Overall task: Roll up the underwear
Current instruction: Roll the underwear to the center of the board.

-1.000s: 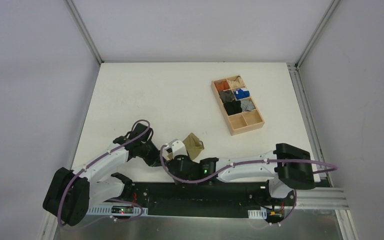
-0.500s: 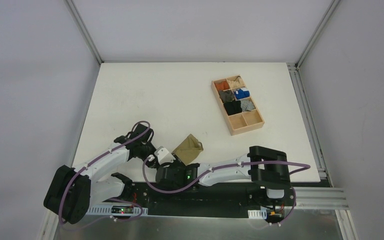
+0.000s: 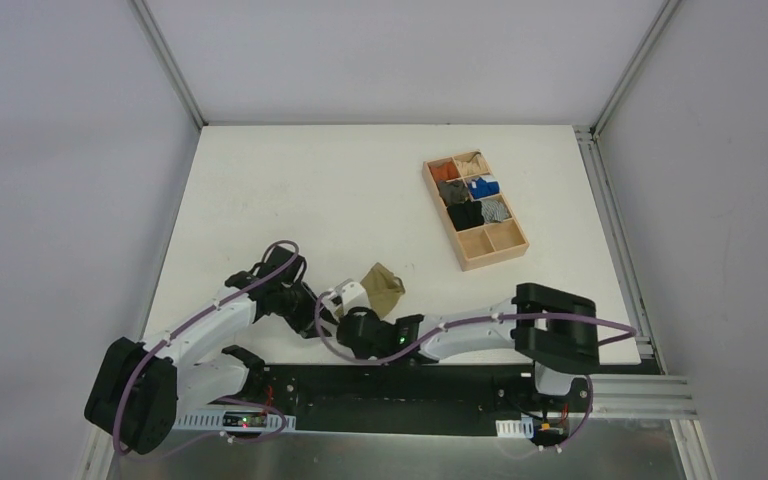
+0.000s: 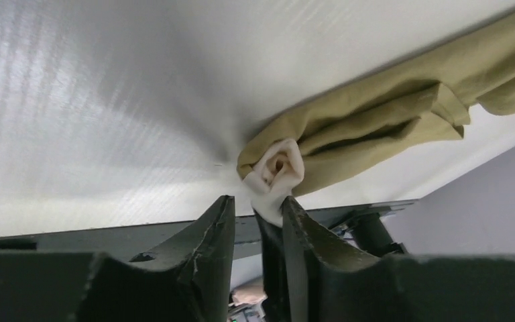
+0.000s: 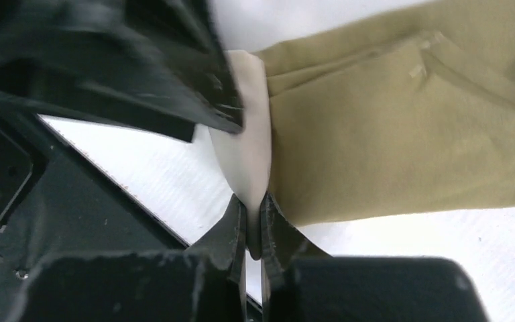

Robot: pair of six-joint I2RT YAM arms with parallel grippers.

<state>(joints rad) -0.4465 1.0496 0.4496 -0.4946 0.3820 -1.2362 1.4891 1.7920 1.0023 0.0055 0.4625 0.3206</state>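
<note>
The underwear [image 3: 383, 287] is an olive-khaki bundle near the table's front edge, with its cream waistband [image 4: 278, 171] wound into a small roll at one end. My right gripper [image 5: 253, 208] is shut on the waistband's edge [image 5: 248, 154]; the khaki fabric [image 5: 402, 134] spreads away to its right. My left gripper [image 4: 258, 208] stands open just below the rolled end, and the roll touches the tip of its right finger [image 4: 295, 221]. In the top view both grippers meet at the garment's left end, left gripper [image 3: 316, 314] and right gripper [image 3: 347, 303].
A wooden tray [image 3: 513, 251] with small compartments stands at the back right and holds several small coloured fabric bundles [image 3: 468, 190]. The black base rail [image 3: 400, 385] runs along the table's near edge, close in front of both grippers.
My left gripper has opened and let go of the waistband roll. My right gripper has swung in and shut on the waistband. The underwear shifted slightly.
</note>
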